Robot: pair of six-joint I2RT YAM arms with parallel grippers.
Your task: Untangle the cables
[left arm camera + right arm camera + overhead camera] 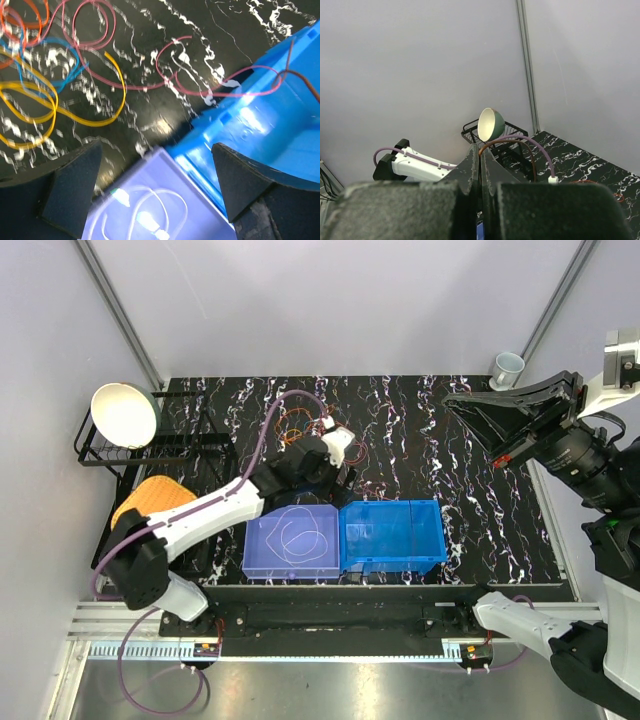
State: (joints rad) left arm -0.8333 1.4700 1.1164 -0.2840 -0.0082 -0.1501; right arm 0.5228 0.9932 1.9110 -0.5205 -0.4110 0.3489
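The cables (300, 425) lie in a loose tangle on the black marbled table, just beyond my left gripper (338, 480). In the left wrist view I see orange (20, 20), pink (100, 25), blue (45, 60) and yellow (50, 110) loops. A pink strand (190, 65) runs to the blue bin (280, 125). My left gripper (157, 175) is open and empty over the corner where the lilac bin (200, 200) meets the blue one. A white cable (150, 210) lies coiled in the lilac bin. My right gripper (480, 149) is raised at the right, shut on a brown cable (520, 142).
A black dish rack (110, 450) with a tilted bowl (125, 415) stands at the back left, with an orange object (150, 498) in front of it. A white cup (507, 367) sits at the back right corner. The two bins (395, 533) occupy the front centre.
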